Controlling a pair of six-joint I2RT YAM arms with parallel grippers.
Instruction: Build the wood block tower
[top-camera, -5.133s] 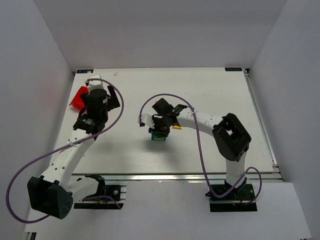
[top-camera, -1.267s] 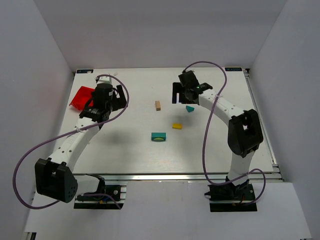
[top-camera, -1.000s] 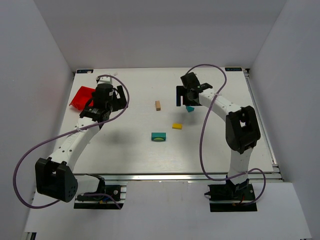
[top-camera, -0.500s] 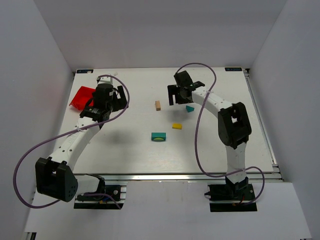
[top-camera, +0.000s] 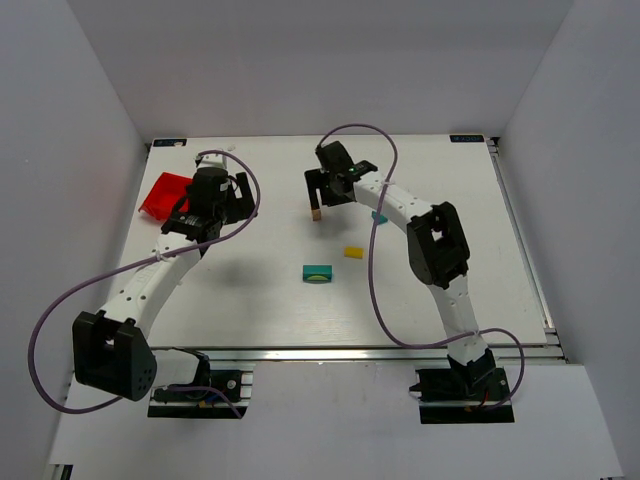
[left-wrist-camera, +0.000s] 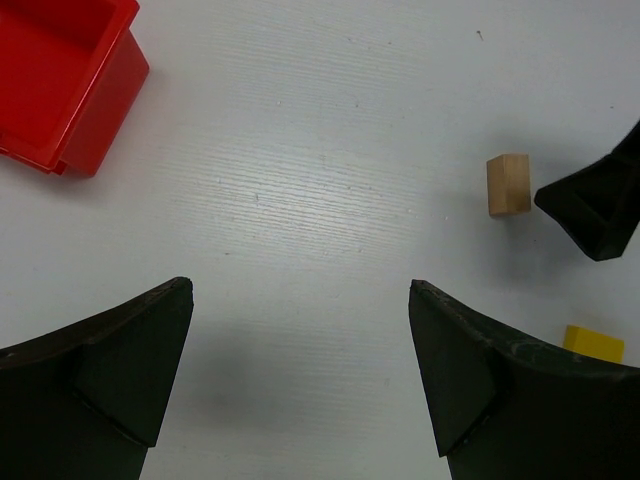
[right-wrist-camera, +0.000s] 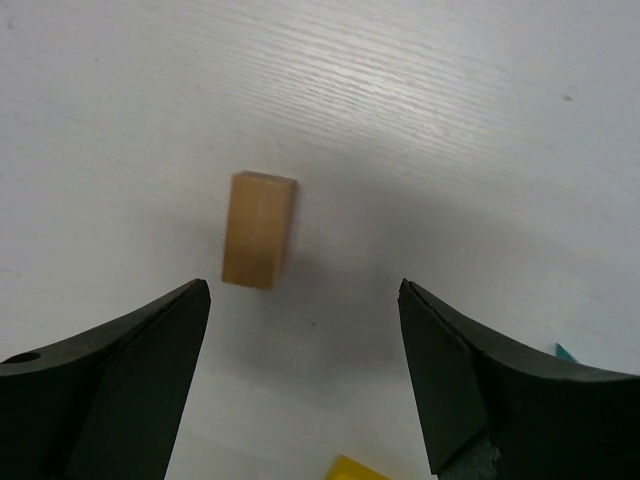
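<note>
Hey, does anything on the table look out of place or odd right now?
Nothing is stacked: the tan block, yellow block and teal block lie apart on the table. Nothing looks spilled or damaged.

Red bin (left-wrist-camera: 104, 108), yellow block (right-wrist-camera: 358, 470) cropped by edges.
</note>
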